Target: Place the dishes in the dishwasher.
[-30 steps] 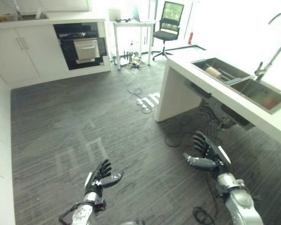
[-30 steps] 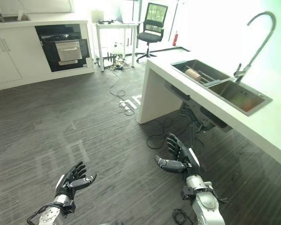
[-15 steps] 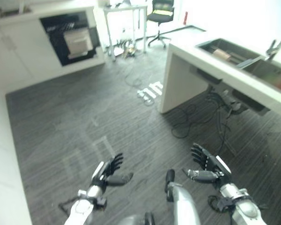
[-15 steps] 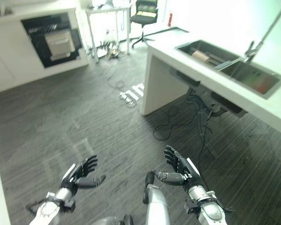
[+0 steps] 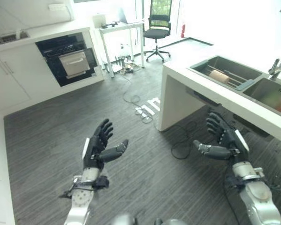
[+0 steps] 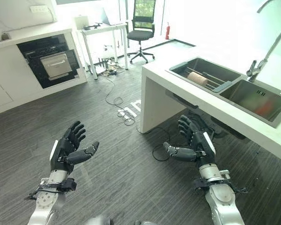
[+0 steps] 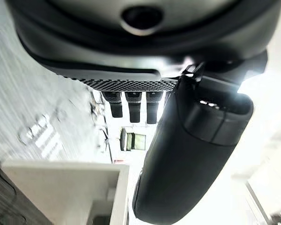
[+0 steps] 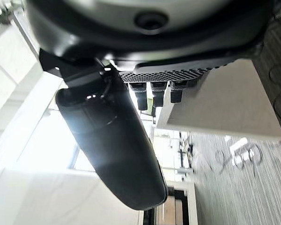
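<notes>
Dishes are not clearly showing anywhere yet; the one candidate is a pale cylindrical item [image 5: 219, 76] lying in the sink [image 5: 210, 64], and it is too small to identify. The sink is sitting in a white counter [image 5: 187, 75]. Across the floor from the counter, set in the far cabinets [image 5: 11, 77], a dark built-in appliance [image 5: 68, 58] is standing with its front panel pulled partly open; this is probably the dishwasher.

The left hand [image 5: 96, 147] is hovering over the dark wood floor [image 5: 47, 136], well apart from the counter, fingers spread and gripping nothing. The right hand [image 5: 225, 140] is hanging just beside the counter's front edge, below the sink, fingers likewise spread and empty.

By the look of it, the task is barely starting: nothing is picked up, nothing loaded.

Compared with half a second ago, the camera has tilted up, and both hands are riding higher.
</notes>
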